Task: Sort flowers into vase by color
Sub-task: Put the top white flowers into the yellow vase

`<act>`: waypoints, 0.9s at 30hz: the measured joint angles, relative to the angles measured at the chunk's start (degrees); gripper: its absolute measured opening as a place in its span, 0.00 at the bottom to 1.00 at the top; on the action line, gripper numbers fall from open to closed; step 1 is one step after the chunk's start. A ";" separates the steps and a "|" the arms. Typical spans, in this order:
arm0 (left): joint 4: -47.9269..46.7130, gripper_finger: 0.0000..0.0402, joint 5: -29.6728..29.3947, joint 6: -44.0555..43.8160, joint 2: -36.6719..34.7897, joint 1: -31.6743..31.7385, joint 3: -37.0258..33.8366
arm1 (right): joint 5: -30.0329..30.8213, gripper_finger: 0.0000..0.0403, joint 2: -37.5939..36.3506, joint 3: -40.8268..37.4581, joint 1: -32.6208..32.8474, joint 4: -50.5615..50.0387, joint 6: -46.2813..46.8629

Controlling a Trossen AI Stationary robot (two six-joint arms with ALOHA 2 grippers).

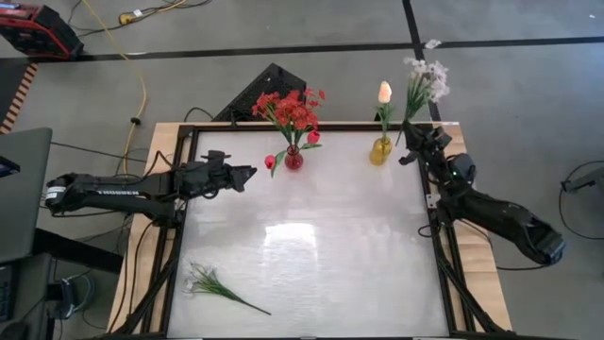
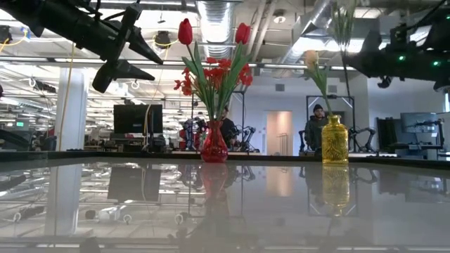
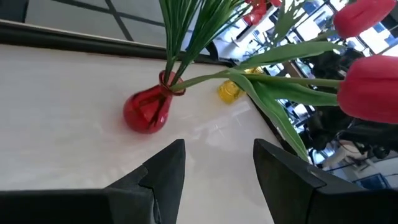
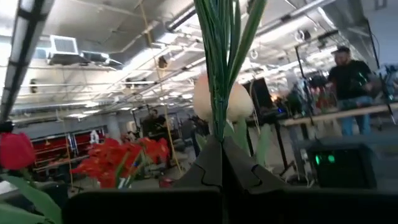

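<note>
My right gripper is shut on a spray of small white blossoms, held just right of the yellow vase. A cream-peach tulip stands in that vase. The red vase holds red tulips and red blossom clusters by their stems. My left gripper hangs open in the air just left of the red vase, touching nothing. A second white spray lies flat near the table's near left corner. My right gripper pinches the bunched green stems of the white spray between its two fingers. The fingers come in about level from the table's right side and lie across the stems. The spray is lifted clear and stands upright, with its stems rising above the fingers.
Both vases stand near the table's far edge. The middle of the glossy table is bare. People and equipment show in the room beyond the far edge. Cables and a red case lie on the floor.
</note>
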 joint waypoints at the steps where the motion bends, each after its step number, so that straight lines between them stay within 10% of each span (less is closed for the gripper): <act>1: -0.06 0.44 -0.02 0.49 0.00 0.00 0.00 | 0.13 0.05 0.96 0.00 -0.26 0.36 0.57; 27: -0.51 0.44 -3.63 2.82 0.00 -0.02 0.00 | 5.13 0.05 33.51 1.52 -2.52 30.42 6.42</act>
